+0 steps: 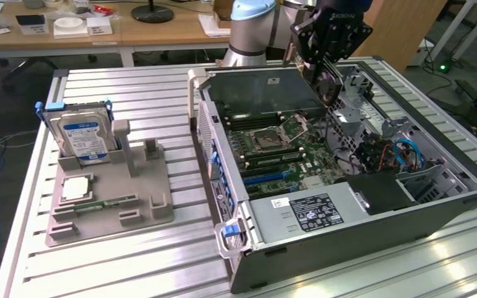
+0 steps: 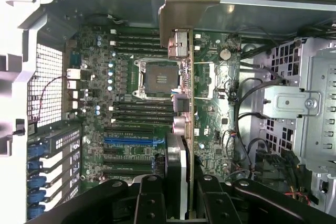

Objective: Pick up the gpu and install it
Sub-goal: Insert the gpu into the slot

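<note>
The gripper [image 1: 325, 61] hung over the far part of the open computer case [image 1: 437, 205], narrowed to a slim gap and clamped on the graphics card [image 1: 328, 81], which was lifted clear of the tabletop [image 1: 139, 261] and touched nothing else. In the wrist view the gripper [image 2: 181, 195] pinched one end of the graphics card [image 2: 181, 106], which showed edge-on as a thin line running away from the fingers, with its pale metal bracket [image 2: 189, 3] at the far end. Under it lay the circuit board, roughly beside the empty processor socket [image 2: 157, 77]. The blue slot [image 2: 128, 141] sat off to one side of the card, toward the case's back wall with the blue latches [image 2: 37, 182]. The relation that mattered was the angle: the card's long axis appeared to run across the length of that slot, not along it, and the bracket pointed at a side wall of the case, not at the latched back wall. In the exterior view the blue slot [image 1: 265, 177] lay nearer the camera than the gripper and toward the exterior view's left, so the card appeared well apart from the slot and above it.
</note>
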